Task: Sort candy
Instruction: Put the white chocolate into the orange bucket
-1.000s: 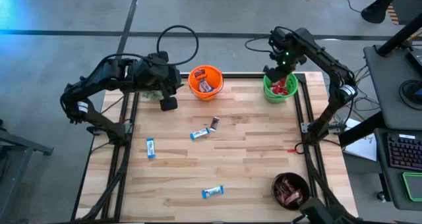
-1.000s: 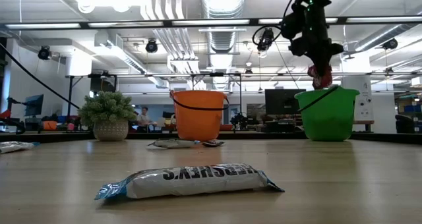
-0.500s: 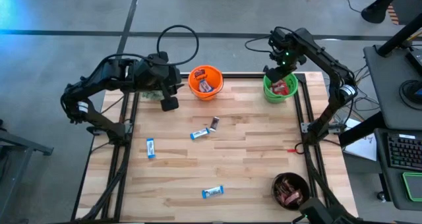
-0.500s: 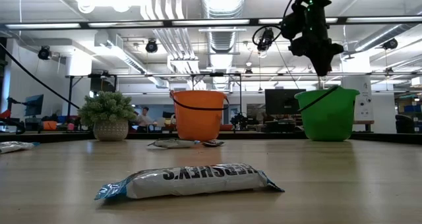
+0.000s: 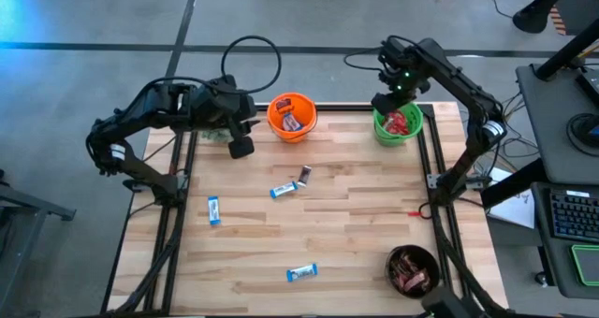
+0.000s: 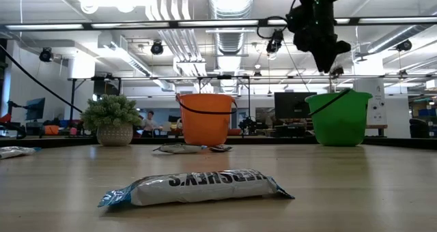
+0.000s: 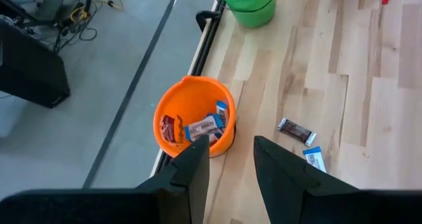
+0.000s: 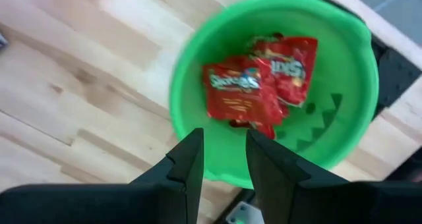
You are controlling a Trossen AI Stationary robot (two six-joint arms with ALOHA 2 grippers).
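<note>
My right gripper (image 8: 223, 165) hangs open over the green bucket (image 5: 398, 126), pointing down, with nothing between its fingers. A few red packets (image 8: 260, 79) lie in that bucket. My left gripper (image 7: 231, 174) waits open above the table's far left, beside the orange bucket (image 5: 292, 115), which holds mixed candy (image 7: 201, 126). On the table lie a dark brown bar (image 5: 305, 175) and three blue-and-white bars (image 5: 284, 189), (image 5: 214, 209), (image 5: 301, 273). The nearest bar (image 6: 198, 186) lies flat in front of the low camera.
A dark bowl (image 5: 413, 267) with brown candy sits at the near right corner. A small green plant (image 6: 111, 118) stands at the far left, behind my left arm. A small red thing (image 5: 415, 210) lies by the right edge. The table's middle has bare wood (image 5: 356, 224).
My right gripper has let go of a red packet that it held above the green bucket. The packet has dropped into the bucket and no longer shows in the low view. My left arm has kept its place.
</note>
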